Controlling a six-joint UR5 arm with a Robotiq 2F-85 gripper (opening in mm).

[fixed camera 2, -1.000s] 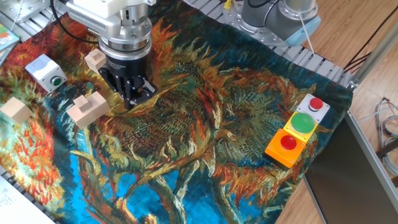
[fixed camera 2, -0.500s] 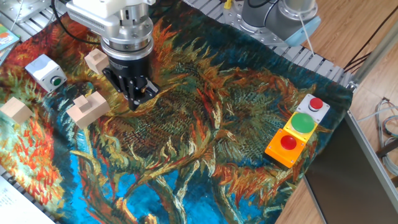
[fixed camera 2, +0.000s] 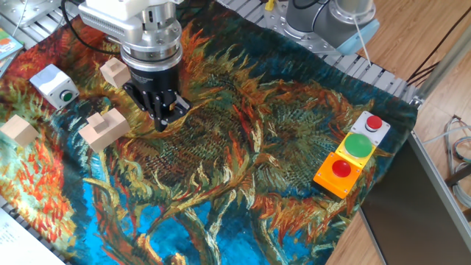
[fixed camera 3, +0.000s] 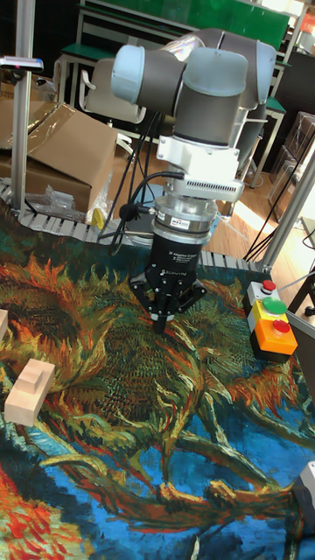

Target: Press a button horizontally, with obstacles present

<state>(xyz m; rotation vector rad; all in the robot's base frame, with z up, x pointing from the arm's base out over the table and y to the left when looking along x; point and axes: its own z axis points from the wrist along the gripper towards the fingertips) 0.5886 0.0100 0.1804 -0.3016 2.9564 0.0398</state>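
Observation:
The button (fixed camera 2: 67, 95) is a small green disc on the side face of a white-and-grey cube box (fixed camera 2: 51, 79) at the far left of the cloth. The obstacles are pale wooden blocks: a small cube (fixed camera 2: 112, 71) behind the gripper, a notched block (fixed camera 2: 104, 128) (fixed camera 3: 29, 389) just left of it, and another cube (fixed camera 2: 20, 130) near the left edge. My gripper (fixed camera 2: 160, 122) (fixed camera 3: 161, 325) points down over the cloth, right of the notched block and well right of the button box. Its fingertips meet in a point, shut on nothing.
A row of three other button boxes, white with red (fixed camera 2: 374, 125), yellow with a green dome (fixed camera 2: 358, 146) and orange with red (fixed camera 2: 340, 172), stands at the right side of the painted cloth (fixed camera 2: 243, 162). A metal frame rail (fixed camera 2: 434, 177) runs along the right.
The gripper has shifted slightly to the right, away from the notched block. The blocks and button boxes stay put.

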